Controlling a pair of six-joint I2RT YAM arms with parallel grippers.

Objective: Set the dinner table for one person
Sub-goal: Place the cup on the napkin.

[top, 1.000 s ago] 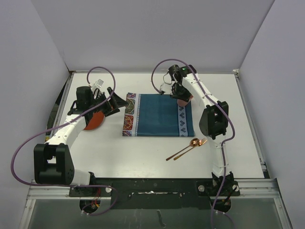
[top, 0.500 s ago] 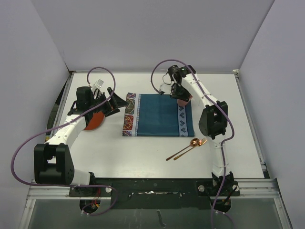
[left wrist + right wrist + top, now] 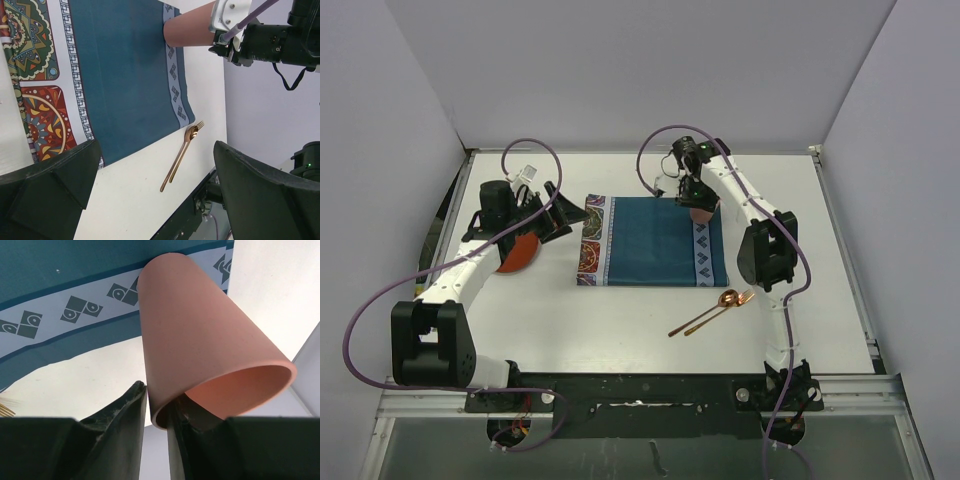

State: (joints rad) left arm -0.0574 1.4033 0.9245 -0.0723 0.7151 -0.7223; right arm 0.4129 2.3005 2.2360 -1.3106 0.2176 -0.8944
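On your left, the orange dish sits on the worktop half under the left arm, so a careless swing could knock it. The left gripper hovers just beside the patterned end of the teal placemat, and a low pass there might ruck the cloth.

Toward the right, the bigger risk is the terracotta cup. It is upright, just being let go, at the far right corner of the placemat. If you pull away before the jaws are clear, it will likely topple or roll. I cannot tell whether its base touches the cloth. Nearer you, the copper spoon and fork lie together on the bare worktop, just off the mat's near right corner, not yet laid out.

Now the jaws. The left ones are spread wide, released, grasping nothing. Those of the right gripper are loosening on the cup's rim, one finger inside the mouth and one outside.

The worktop spreads beneath everything, with the placemat at its middle.
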